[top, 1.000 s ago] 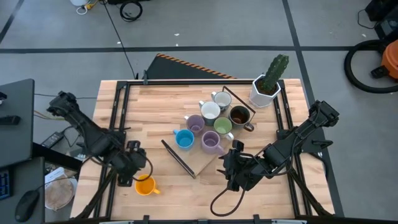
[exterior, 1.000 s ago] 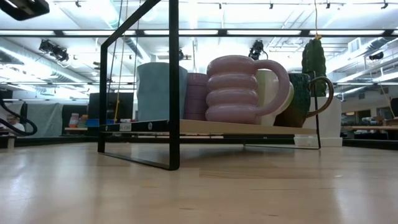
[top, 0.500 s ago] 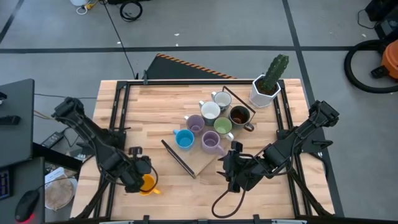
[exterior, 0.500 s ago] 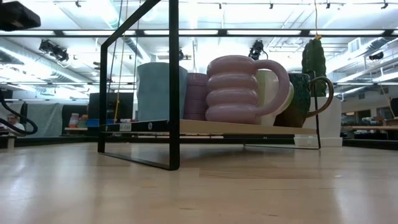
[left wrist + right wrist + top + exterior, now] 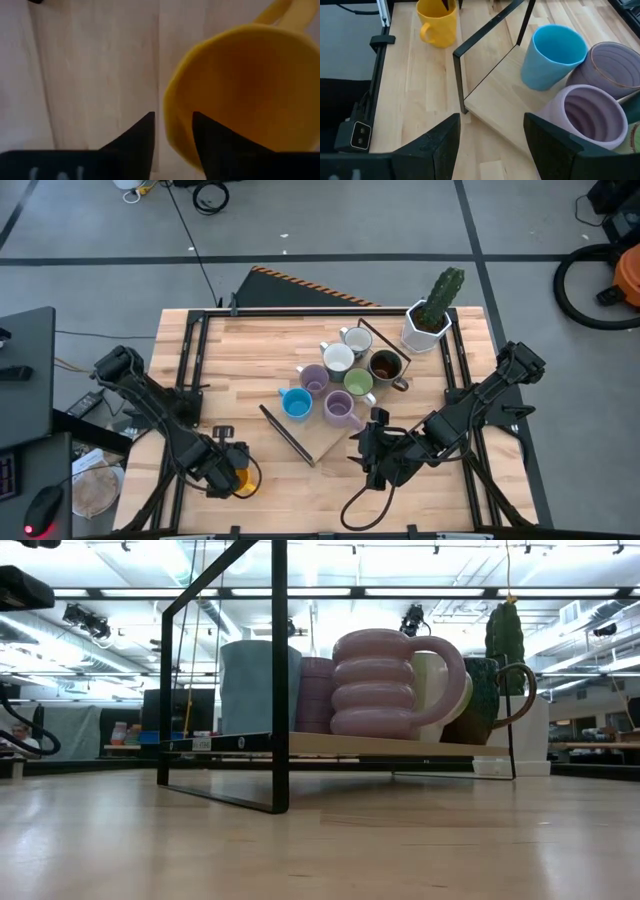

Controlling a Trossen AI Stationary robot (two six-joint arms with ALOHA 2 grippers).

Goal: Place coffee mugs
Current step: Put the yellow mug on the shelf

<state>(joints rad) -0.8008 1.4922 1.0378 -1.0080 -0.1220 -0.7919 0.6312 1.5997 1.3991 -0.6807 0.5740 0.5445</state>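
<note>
The orange mug [image 5: 241, 479] stands upright on the table near its near-left corner and fills the right half of the left wrist view [image 5: 240, 90]. My left gripper [image 5: 226, 470] points down over it and is open. One finger [image 5: 212, 142] is inside the cup and the other [image 5: 142, 137] outside its wall, with a strip of table between that finger and the wall. The blue [image 5: 296, 404], two lilac [image 5: 340, 410], two white [image 5: 338, 358], green [image 5: 359, 383] and brown [image 5: 386, 365] mugs stand on a wooden board [image 5: 318, 438]. My right gripper [image 5: 372, 450] waits open by the board's near edge.
A black wire frame [image 5: 485, 35] rises around the board, and its near corner stands between the two grippers. A white faceted pot with a cactus [image 5: 428, 325] sits at the far right of the table. Black rails run along the left and right table edges. Bare wood lies left of the board.
My left gripper has moved toward the table's near edge and down onto the orange mug, from beside it to straddling its wall. The mug has stayed in place. The right arm has kept still.
</note>
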